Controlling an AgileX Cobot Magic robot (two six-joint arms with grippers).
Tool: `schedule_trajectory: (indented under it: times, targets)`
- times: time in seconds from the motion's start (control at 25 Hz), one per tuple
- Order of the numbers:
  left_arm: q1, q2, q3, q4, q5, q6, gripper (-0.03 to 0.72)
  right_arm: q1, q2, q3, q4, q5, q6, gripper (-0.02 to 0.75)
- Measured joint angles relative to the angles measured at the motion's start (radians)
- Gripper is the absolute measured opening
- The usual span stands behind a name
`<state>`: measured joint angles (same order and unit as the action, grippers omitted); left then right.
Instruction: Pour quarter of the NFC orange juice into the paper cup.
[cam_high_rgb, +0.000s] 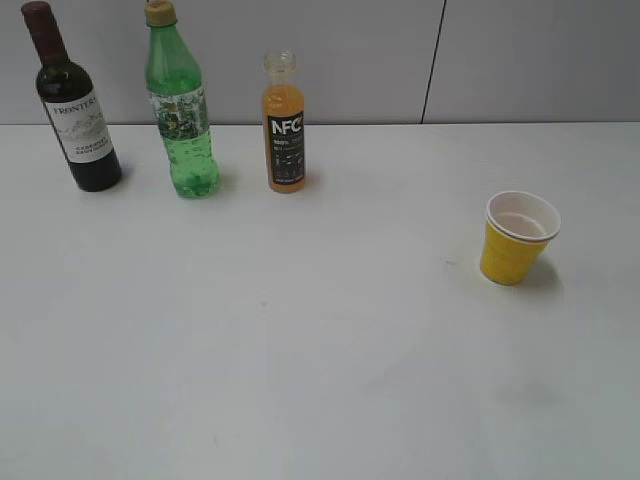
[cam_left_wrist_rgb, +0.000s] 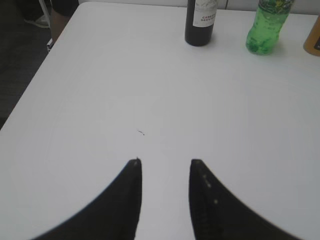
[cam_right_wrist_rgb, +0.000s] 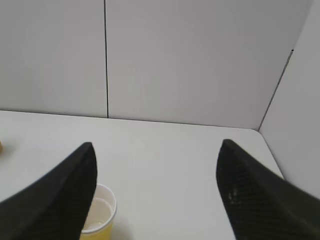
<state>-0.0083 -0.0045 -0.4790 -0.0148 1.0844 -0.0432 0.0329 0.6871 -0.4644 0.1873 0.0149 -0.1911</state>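
The NFC orange juice (cam_high_rgb: 285, 125) is standing up straight in the upper middle of the exterior view, near the back wall; its cap looks to be off, though that is hard to tell; the juice is filling it up to the neck. To its left the green bottle (cam_high_rgb: 180, 105) is standing, and further left, in the upper left corner, the dark wine bottle (cam_high_rgb: 75, 105) is standing; all three are apart from each other. The paper cup (cam_high_rgb: 518, 240) is sitting at the right side of the frame, well apart from the juice; it is yellow outside and white inside, and it looks empty.

The left gripper (cam_left_wrist_rgb: 165, 162) is hanging over bare table (cam_left_wrist_rgb: 100, 100) at the bottom of the left wrist view; its fingers are a little way apart and holding nothing. The right gripper (cam_right_wrist_rgb: 155, 150) is spread wide and holding nothing; the cup is peeking out low in that view beside its left finger.

No pouring is happening yet. The juice bottle is probably light but thin and squeezy; a hard pinch could push juice out the top; the smooth plastic may be slippery. The best place to grab is likely the middle, on the black label. The cup is very light and may tip easily.
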Motion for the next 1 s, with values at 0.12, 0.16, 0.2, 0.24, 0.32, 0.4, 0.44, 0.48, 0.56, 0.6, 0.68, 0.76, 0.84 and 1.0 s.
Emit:
schedule_trajectory:
  times: [0.12, 0.16, 0.2, 0.24, 0.32, 0.4, 0.44, 0.48, 0.56, 0.6, 0.68, 0.76, 0.84, 1.0]
  targets:
    - [0.0, 0.0, 0.0, 0.0, 0.0, 0.0, 0.237, 0.042, 0.101, 0.022, 0.0, -0.129, -0.001, 0.592]
    - [0.0, 0.0, 0.0, 0.0, 0.0, 0.0, 0.237, 0.06, 0.138, 0.026, 0.0, -0.171, -0.001, 0.592]
    - [0.0, 0.0, 0.0, 0.0, 0.0, 0.0, 0.237, 0.084, 0.169, 0.027, 0.0, -0.208, -0.001, 0.592]
    - [0.0, 0.0, 0.0, 0.0, 0.0, 0.0, 0.237, 0.109, 0.205, 0.029, 0.0, -0.246, -0.001, 0.592]
    - [0.0, 0.0, 0.0, 0.0, 0.0, 0.0, 0.237, 0.149, 0.269, 0.031, 0.0, -0.306, 0.008, 0.592]
    - [0.0, 0.0, 0.0, 0.0, 0.0, 0.0, 0.237, 0.178, 0.335, 0.032, 0.0, -0.348, 0.043, 0.592]
    - [0.0, 0.0, 0.0, 0.0, -0.001, 0.0, 0.237, 0.186, 0.365, 0.032, 0.0, -0.364, 0.06, 0.592]
    - [0.0, 0.0, 0.0, 0.0, -0.001, 0.0, 0.237, 0.193, 0.388, 0.032, 0.0, -0.374, 0.068, 0.592]
    - [0.0, 0.0, 0.0, 0.0, -0.001, 0.0, 0.237, 0.197, 0.443, 0.034, 0.0, -0.385, 0.079, 0.592]
    - [0.0, 0.0, 0.0, 0.0, -0.001, 0.0, 0.237, 0.197, 0.463, 0.041, 0.0, -0.406, 0.091, 0.592]
    - [0.0, 0.0, 0.0, 0.0, -0.001, 0.0, 0.237, 0.197, 0.502, 0.066, 0.0, -0.465, 0.131, 0.592]
    - [0.0, 0.0, 0.0, 0.0, -0.001, 0.0, 0.237, 0.197, 0.529, 0.109, 0.0, -0.549, 0.17, 0.592]
    - [0.0, 0.0, 0.0, 0.0, -0.001, 0.0, 0.237, 0.197, 0.554, 0.157, 0.0, -0.63, 0.191, 0.592]
    - [0.0, 0.0, 0.0, 0.0, -0.001, 0.0, 0.237, 0.197, 0.603, 0.248, -0.048, -0.782, 0.238, 0.592]
